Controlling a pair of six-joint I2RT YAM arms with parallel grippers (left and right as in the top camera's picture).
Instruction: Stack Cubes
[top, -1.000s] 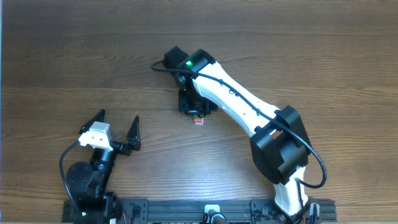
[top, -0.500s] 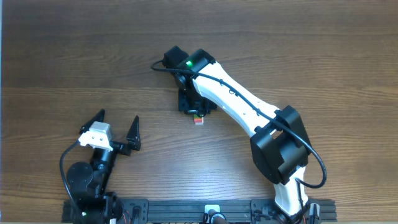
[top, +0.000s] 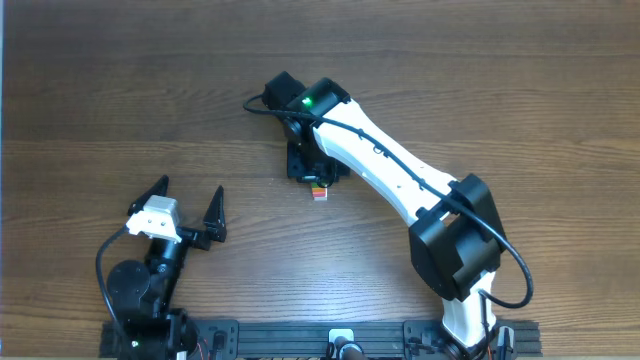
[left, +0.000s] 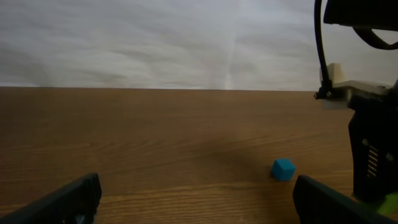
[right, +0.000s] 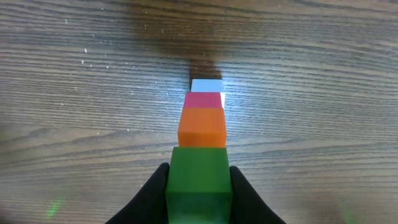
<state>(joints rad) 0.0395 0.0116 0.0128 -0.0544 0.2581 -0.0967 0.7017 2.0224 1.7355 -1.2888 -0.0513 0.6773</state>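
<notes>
Landmark: the stack (right: 203, 118) of cubes standing on the wooden table (top: 500, 80), near the middle of the worktop.
Stack make-up: an orange cube (right: 202, 127) on a pink cube (right: 204, 99), which sits on a pale cube (right: 207, 85) at the bottom. All three are lined up one over the other.
Green cube (right: 199, 171): directly over the stack, above the orange cube. Whether it rests on the orange cube or hangs just clear of it cannot be told.
Right gripper (right: 199, 186): over the stack, its two dark fingers (right: 155, 193) pressed against opposite sides of the green cube, gripping it.
Right arm (top: 390, 170): stretches from its base across to the stack, its wrist covering most of the stack in the top view.
Left gripper (top: 190, 205): well apart from the stack, on the left arm's side and nearer the bases. It holds nothing and its jaws are spread wide.
Blue cube (left: 283, 168): alone on the table, not part of the stack, beside the right arm in the left wrist view.
</notes>
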